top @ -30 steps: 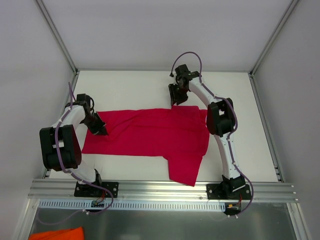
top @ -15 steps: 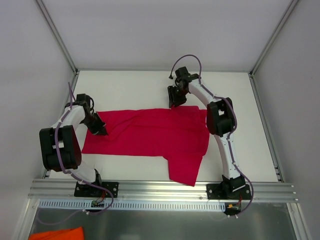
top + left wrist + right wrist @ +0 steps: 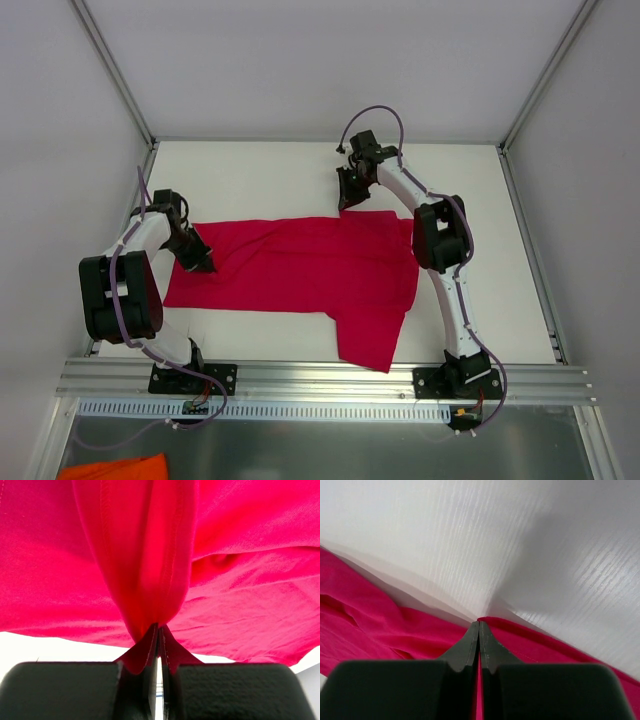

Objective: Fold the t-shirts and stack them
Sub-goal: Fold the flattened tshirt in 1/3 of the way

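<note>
White tabletop between pale walls carries the one garment I can see. It is a plain crimson-red short-sleeved t-shirt of thin soft fabric, spread wide from left to right, with one flap reaching toward the near right edge. It lies mostly flat and a little rumpled. I see no finished fold and no stack anywhere, so I judge the task to be at its first fold.

My left gripper sits at the shirt's left end, jaws clamped on a pinched ridge of cloth that rises from between my fingers in the left wrist view. My right gripper sits at the far edge, jaws pressed together right on the hem. Red shows in the slit between them, so it seems to have the edge. Folding over and stacking are both left to do.

Some orange cloth lies beyond the near rail at the left; I cannot tell what it is.
</note>
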Robot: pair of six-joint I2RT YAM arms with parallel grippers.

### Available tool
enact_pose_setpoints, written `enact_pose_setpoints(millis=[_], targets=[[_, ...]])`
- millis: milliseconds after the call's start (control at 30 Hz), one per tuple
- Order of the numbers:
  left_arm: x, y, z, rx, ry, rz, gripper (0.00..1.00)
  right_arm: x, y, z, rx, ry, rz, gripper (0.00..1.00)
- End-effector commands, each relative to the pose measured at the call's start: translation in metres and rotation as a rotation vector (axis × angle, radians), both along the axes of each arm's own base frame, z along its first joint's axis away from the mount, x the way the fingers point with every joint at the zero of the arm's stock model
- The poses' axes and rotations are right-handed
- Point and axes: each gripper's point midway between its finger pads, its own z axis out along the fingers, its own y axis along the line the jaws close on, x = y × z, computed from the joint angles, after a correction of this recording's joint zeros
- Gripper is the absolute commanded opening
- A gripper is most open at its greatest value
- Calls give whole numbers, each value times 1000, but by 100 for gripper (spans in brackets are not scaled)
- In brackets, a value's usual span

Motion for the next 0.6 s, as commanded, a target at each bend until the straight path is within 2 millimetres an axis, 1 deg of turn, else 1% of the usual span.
enact_pose_setpoints(millis=[0, 133, 267, 333, 467, 500, 533, 567], targets=[[-4, -3, 3, -4, -14, -23, 0, 7, -1, 12, -4, -39, 1, 1], [-1, -7, 0, -27, -18, -17, 0, 9, -10, 17, -49, -67, -4, 1], [2, -6, 1, -26, -28, -17, 0, 11, -14, 25, -69, -96, -11, 1], [6, -6, 2, -29, -40, -17, 0, 14, -20, 36, -87, -137, -24, 1], [19, -16, 1, -92, -70, -10, 0, 28, -31, 73, -127, -251, -46, 1], [29, -16, 1, -98, -101, -8, 0, 32, -35, 88, -129, -285, -60, 1], [35, -16, 0, -105, -110, -7, 0, 37, -41, 96, -150, -315, -78, 1], [44, -17, -1, -116, -119, -8, 0, 41, -45, 109, -157, -350, -88, 1]])
